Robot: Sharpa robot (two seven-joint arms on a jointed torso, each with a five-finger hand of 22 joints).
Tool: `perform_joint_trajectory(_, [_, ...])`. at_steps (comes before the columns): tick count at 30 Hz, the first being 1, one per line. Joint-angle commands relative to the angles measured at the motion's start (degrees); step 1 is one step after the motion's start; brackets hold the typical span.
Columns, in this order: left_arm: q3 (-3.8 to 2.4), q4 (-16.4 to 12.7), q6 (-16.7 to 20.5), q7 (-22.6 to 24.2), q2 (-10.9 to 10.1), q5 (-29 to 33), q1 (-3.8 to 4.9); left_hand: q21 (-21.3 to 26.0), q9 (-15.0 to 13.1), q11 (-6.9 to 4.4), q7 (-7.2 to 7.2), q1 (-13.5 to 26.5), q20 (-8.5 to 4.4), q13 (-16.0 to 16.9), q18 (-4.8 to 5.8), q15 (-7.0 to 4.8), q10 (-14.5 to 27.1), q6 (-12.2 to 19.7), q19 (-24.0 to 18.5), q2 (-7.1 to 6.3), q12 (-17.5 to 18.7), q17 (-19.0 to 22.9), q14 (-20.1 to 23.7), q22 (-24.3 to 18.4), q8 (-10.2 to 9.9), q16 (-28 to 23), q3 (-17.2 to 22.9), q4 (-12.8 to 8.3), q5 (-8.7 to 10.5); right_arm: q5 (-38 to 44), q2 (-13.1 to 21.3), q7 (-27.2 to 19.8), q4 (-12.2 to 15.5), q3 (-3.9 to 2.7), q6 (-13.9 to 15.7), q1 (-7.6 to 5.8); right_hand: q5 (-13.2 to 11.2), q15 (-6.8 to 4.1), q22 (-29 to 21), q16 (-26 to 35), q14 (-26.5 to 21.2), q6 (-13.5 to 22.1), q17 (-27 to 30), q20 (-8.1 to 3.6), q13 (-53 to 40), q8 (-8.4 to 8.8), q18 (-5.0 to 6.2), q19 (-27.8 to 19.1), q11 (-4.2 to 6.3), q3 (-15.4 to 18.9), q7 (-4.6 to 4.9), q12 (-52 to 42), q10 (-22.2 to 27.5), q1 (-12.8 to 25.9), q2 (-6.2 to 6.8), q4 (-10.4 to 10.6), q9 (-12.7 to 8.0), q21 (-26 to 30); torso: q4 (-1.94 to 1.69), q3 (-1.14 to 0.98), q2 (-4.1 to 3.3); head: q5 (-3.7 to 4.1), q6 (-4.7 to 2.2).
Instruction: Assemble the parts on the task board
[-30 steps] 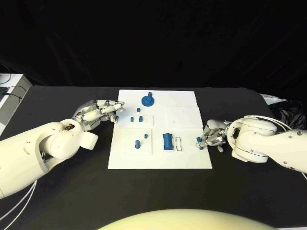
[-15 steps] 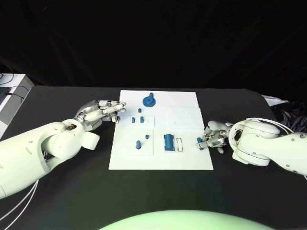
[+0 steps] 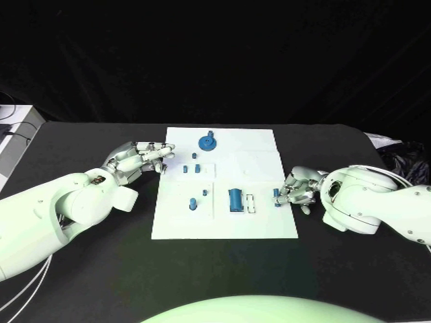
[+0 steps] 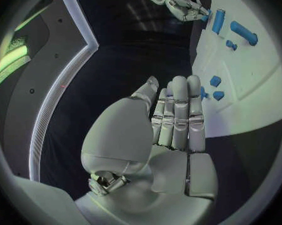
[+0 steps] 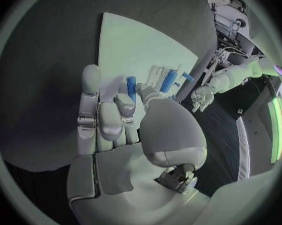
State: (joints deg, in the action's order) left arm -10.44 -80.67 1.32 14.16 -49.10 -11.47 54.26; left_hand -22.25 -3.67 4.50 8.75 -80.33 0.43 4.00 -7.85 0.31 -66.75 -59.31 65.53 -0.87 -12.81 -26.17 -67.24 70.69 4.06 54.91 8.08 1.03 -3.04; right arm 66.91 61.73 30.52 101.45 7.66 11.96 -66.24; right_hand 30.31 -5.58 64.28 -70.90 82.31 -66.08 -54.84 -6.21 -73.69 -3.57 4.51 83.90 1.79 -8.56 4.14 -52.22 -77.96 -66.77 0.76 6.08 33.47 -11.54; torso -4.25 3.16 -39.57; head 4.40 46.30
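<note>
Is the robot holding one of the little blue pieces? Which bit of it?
Yes. The right hand pinches a small blue peg by its lower end between its fingers, at the white board's right edge. The left hand holds nothing.

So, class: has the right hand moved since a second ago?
Yes, slightly: the right hand, pinching a small blue part, has edged toward the blue cylinder on the task board.
</note>
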Motion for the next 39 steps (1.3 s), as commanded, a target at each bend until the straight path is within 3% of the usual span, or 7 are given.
perform_joint_trajectory(1, [-0.03,-0.14,-0.26,0.59,0.1,0.36,-0.01,0.22,-0.06,-0.13,-0.16,0.22,-0.01,0.06,0.77,0.03,-0.27,0.25,0.51,0.0,-0.31,0.04,0.05,0.05,0.02,-0.18,-0.07,0.05,-0.15,-3.63,0.23,1.1,1.14,-0.07,2.15,-0.53,0.38,0.08,0.09,0.24,0.18,-0.33,0.0,0.06,0.03,-0.22,1.66,1.32,0.27,-18.72,-0.12,-0.19,-0.35,0.57,-0.05,-19.04,0.13,-0.06,0.03,0.03,0.02,0.02,0.05])
perform_joint_trajectory(9, [-0.03,-0.2,-0.44,0.42,0.08,0.36,-0.01,0.25,-0.06,-0.13,-0.15,0.15,-0.02,0.06,0.77,0.03,-0.28,0.26,0.53,-0.03,-0.31,0.03,0.05,0.09,0.01,-0.17,-0.07,-0.04,-0.15,-6.41,-1.02,1.51,1.92,-0.06,1.68,-1.01,0.6,0.07,0.53,0.34,0.14,-0.43,0.12,0.04,0.07,-0.21,1.65,1.3,0.27,-18.84,-0.12,-0.11,-0.33,0.72,-0.08,-19.33,0.1,0.14,-0.06,0.03,0.01,-0.01,0.16])
perform_joint_trajectory(20, [-0.03,-0.34,-0.72,0.11,-0.09,0.36,-0.01,0.25,-0.06,-0.13,-0.15,0.15,-0.02,0.06,0.77,0.03,-0.28,0.26,0.53,-0.03,-0.31,0.03,0.05,0.09,0.01,-0.17,-0.07,-0.04,-0.15,-8.62,-4.03,2.17,0.81,0.27,-0.45,-0.46,0.6,0.07,0.68,0.42,0.13,-0.47,0.24,0.05,0.06,-0.21,1.63,1.27,0.27,-18.68,-0.13,-0.14,-0.32,0.75,-0.14,-19.4,0.01,0.28,-0.03,0.0,-0.02,-0.2,0.39])
perform_joint_trajectory(30, [-0.03,-0.33,-0.76,-0.19,-0.09,0.34,-0.01,0.35,-0.06,-0.09,-0.09,0.2,0.0,0.04,0.76,0.05,-0.22,0.35,0.54,-0.02,-0.25,0.04,0.07,0.17,-0.01,-0.2,-0.09,-0.07,-0.15,-8.73,-5.82,2.15,0.38,0.34,-0.16,-0.22,0.7,0.07,0.84,0.6,0.1,-0.44,0.47,0.06,0.12,-0.21,1.6,1.3,0.25,-18.33,-0.13,0.0,-0.2,0.78,-0.33,-19.48,-0.11,0.56,-0.01,-0.02,-0.04,-0.73,0.29])
perform_joint_trajectory(39, [-0.03,-0.26,-0.71,-0.28,-0.06,0.25,-0.01,0.35,-0.06,-0.09,-0.09,0.2,0.0,0.04,0.76,0.05,-0.22,0.35,0.54,-0.02,-0.25,0.04,0.07,0.17,-0.01,-0.2,-0.09,-0.07,-0.15,-8.57,-6.79,1.91,0.09,0.34,0.07,-0.2,0.47,0.08,0.94,0.62,0.12,-0.41,0.49,0.06,0.13,-0.2,1.6,1.35,0.24,-18.24,-0.1,-0.02,-0.17,0.67,-0.48,-19.61,-0.18,0.74,0.01,0.02,-0.02,-0.71,0.43])
